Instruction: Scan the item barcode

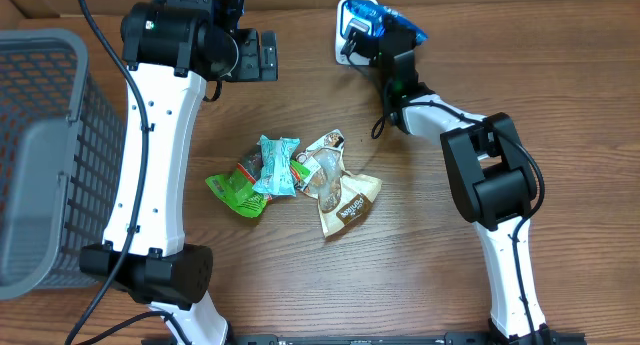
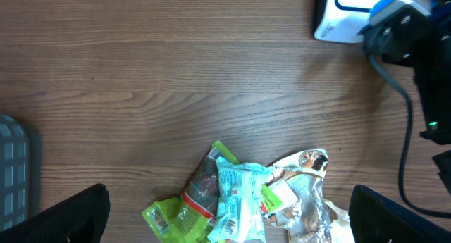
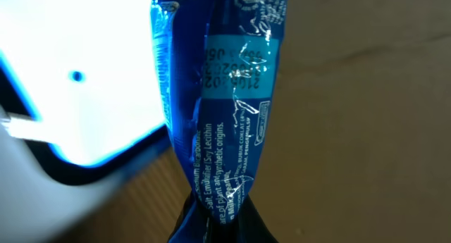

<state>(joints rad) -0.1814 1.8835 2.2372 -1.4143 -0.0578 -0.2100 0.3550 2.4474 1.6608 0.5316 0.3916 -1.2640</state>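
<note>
Right gripper (image 3: 215, 218) clenched on blue packet (image 3: 229, 95). Packet sits just beside the scanner (image 1: 348, 35), at its lit window. Left gripper (image 2: 231, 216) released, jaws wide, left of scanner. Snack pile (image 1: 295, 175) well apart from scanner.

Both arms share one build: long white links between rounded black joint housings. The left arm (image 1: 150, 165), at the frame's left, shows small dark screws down its white link, and a black cable (image 1: 88, 15) enters from the upper left. The right arm (image 1: 505, 260), at right, carries a thin black lead (image 2: 409, 137) and a green light (image 2: 431, 125).
</note>
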